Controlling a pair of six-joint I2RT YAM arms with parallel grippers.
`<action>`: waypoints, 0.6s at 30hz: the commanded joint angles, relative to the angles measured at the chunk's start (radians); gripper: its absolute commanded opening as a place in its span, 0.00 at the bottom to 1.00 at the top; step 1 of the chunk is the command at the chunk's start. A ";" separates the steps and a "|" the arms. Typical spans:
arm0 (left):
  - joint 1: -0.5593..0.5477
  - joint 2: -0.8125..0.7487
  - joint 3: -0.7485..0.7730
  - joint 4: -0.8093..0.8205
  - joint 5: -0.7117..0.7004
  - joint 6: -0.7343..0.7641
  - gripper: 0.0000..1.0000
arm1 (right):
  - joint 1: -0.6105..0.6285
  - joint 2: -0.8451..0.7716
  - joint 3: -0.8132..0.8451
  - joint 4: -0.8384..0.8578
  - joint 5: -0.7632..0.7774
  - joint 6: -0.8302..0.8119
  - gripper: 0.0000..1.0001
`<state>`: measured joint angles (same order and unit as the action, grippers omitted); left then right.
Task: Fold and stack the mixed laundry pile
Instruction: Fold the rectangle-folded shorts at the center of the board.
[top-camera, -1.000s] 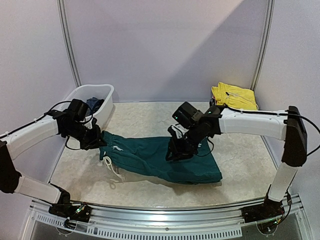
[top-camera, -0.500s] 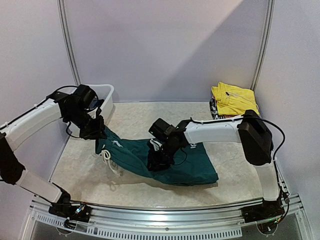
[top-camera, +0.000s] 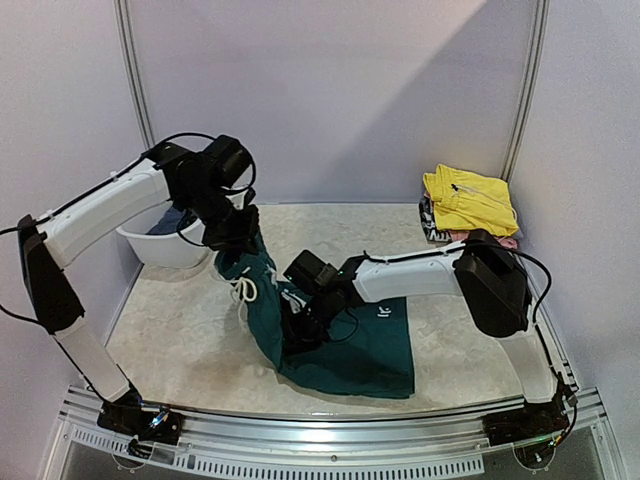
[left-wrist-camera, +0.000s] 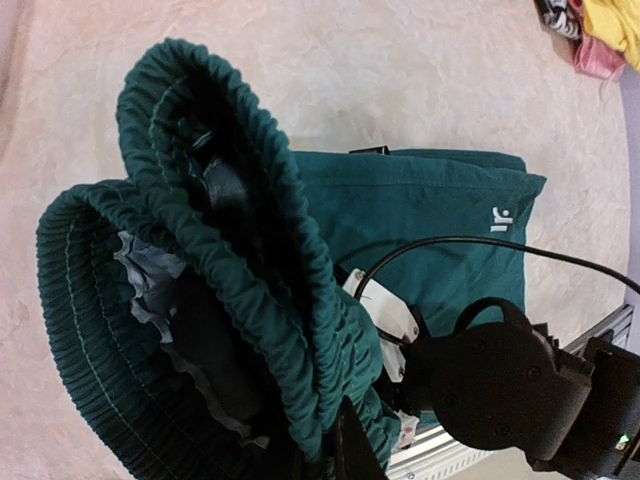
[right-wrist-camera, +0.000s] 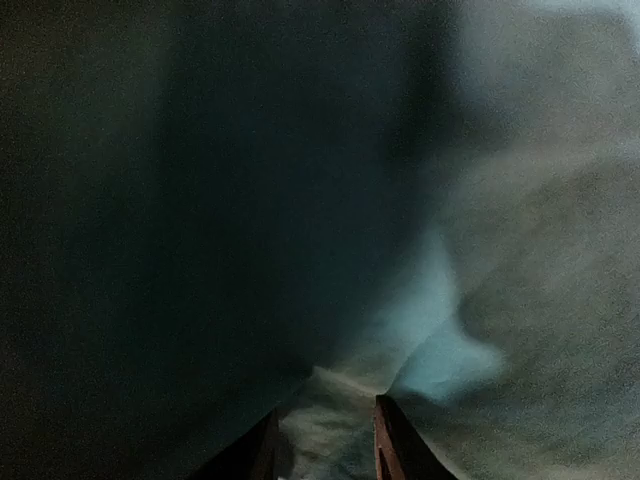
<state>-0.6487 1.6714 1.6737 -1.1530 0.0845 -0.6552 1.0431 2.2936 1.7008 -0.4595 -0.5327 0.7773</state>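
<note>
Top view: your left gripper holds up dark teal cloth shorts mid-table, fold unfinished, yellow folded garment stacked, dark cloth left in white plastic tub; left wrist: jaws clamped on waistband; right wrist: right gripper narrow, grip unclear.

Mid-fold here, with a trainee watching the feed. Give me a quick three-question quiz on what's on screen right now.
1. True or false: the left gripper holds the teal shorts up by their waistband.
2. Where on the table is the yellow garment? A near left corner; B far right corner; C centre.
3. Fill in: the right gripper is down on the ____.
Key: 1 true; 2 B; 3 teal shorts.
</note>
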 joint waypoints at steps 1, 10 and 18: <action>-0.095 0.049 0.089 -0.089 -0.074 0.010 0.00 | -0.055 -0.101 -0.133 0.032 0.031 0.005 0.33; -0.227 0.149 0.219 -0.238 -0.251 0.034 0.00 | -0.145 -0.412 -0.381 -0.056 0.096 -0.077 0.36; -0.257 0.210 0.340 -0.365 -0.407 0.092 0.00 | -0.319 -0.679 -0.627 -0.164 0.229 -0.100 0.42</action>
<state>-0.8951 1.8698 1.9522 -1.3304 -0.1871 -0.6182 0.8112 1.7161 1.1728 -0.5220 -0.4000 0.7124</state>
